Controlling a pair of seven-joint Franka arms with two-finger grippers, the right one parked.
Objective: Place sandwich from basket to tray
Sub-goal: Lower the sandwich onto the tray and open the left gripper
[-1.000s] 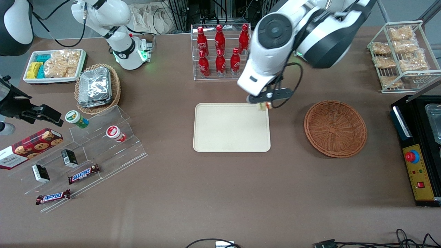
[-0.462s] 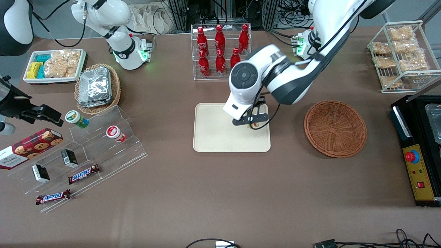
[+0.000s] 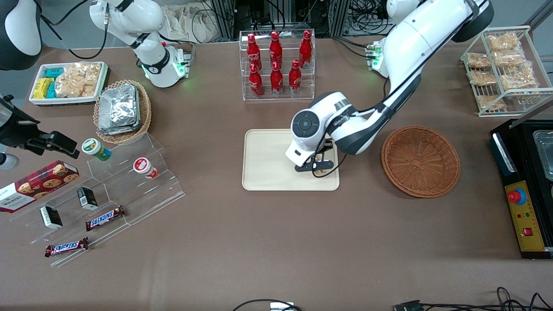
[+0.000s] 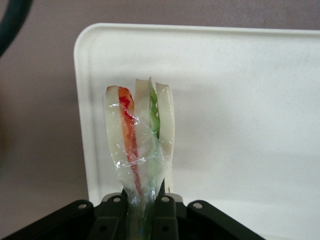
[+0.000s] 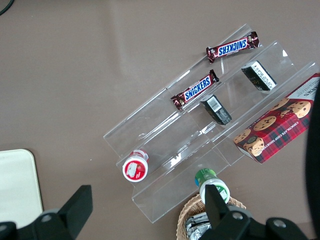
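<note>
My left gripper is low over the cream tray, at the corner nearest the front camera and the basket. It is shut on the sandwich, a plastic-wrapped wedge of white bread with red and green filling, held upright above the tray in the left wrist view. In the front view only a small bit of the sandwich shows below the wrist. The reddish-brown basket stands beside the tray toward the working arm's end, with nothing in it.
A clear rack of red cola bottles stands farther from the camera than the tray. A tan basket of foil packets, a white snack dish and a clear stepped shelf lie toward the parked arm's end. A wire rack and black control box stand past the basket.
The gripper has carried the sandwich almost straight down, to just above the tray's nearer corner.
</note>
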